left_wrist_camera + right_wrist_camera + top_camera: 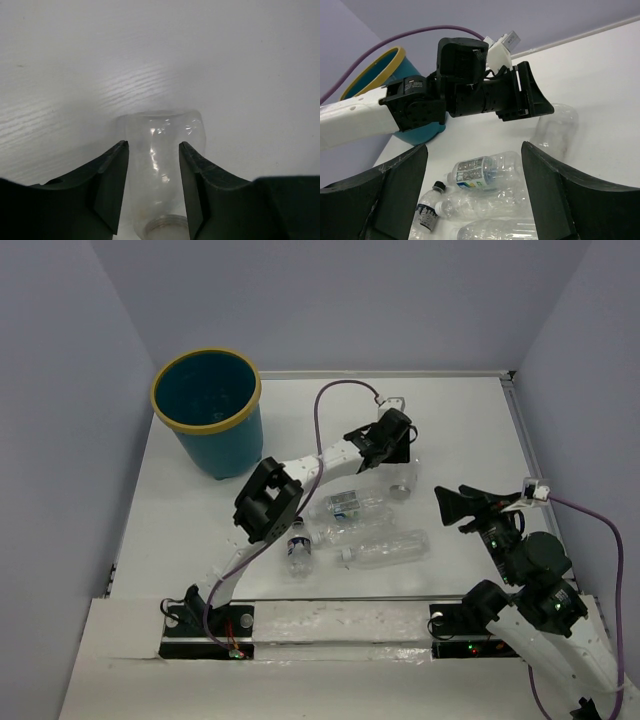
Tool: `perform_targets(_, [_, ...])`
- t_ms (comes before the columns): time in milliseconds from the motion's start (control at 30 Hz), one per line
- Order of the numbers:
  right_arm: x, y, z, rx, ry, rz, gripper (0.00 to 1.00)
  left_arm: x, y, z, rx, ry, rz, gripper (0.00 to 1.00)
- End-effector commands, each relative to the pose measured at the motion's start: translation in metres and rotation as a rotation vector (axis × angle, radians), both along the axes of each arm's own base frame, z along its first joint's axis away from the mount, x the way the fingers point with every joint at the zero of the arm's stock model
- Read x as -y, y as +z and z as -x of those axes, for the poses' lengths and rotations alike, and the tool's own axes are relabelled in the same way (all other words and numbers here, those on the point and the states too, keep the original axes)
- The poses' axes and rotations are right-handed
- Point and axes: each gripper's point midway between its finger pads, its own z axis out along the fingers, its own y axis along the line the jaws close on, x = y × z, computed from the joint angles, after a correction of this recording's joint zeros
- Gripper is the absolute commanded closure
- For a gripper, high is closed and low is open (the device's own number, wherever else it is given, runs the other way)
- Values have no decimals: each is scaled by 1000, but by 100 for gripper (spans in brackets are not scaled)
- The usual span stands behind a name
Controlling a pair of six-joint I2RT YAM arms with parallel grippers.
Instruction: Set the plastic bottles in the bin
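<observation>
Fingers (pixel 112 180) of the left gripper (pixel 152 146) stand spread on either side of a clear bottle (pixel 167 127) on the table (pixel 225 60); whether they touch it is unclear. Four more bottles (pixel 385 548) lie nearer the arm bases. The bin (pixel 208 410) stands well apart, far left. The right gripper (pixel 455 508) hangs spread, holding nothing.

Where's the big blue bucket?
In the top view, the bucket stands at the table's far left corner, beyond the lying bottles and left of the left gripper.
</observation>
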Motion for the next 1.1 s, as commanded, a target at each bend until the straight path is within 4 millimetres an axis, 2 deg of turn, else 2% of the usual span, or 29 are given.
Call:
perform_targets(0, [-2,23,5,63,28,-9,20,19,69,-19,120,-29,155,48])
perform_targets(67, [-2,23,6,64,31,-11,20,17,69,-21,110,-38,160,48])
perform_targets(133, [-2,23,6,62,33,-13,19,14,51,-18,47,-69,143,43])
perform_targets(267, [-5,20,4,53,37,-10,19,14,27,-3,-7,-140,89,13])
perform_targets(300, [-6,19,3,50,40,-10,19,12,21,0,-14,-146,78,10])
perform_targets(433, [-12,18,2,42,65,-1,19,15,21,10,-21,-216,76,4])
perform_targets(567, [-16,10,-3,20,68,18,18,20,29,18,-1,-270,108,1])
perform_targets(700, [-18,11,-2,26,79,12,18,29,27,30,-23,-332,137,1])
perform_targets(867, [-16,12,-1,34,73,13,18,23,-2,34,-66,-322,55,1])
perform_targets(933, [-17,14,0,39,80,8,18,18,-9,29,-65,-295,29,1])
perform_targets(1033, [-18,14,1,41,89,7,16,17,-14,26,-63,-283,6,5])
perform_targets(1067, [-18,16,2,45,93,6,15,15,-22,25,-74,-278,-15,8])
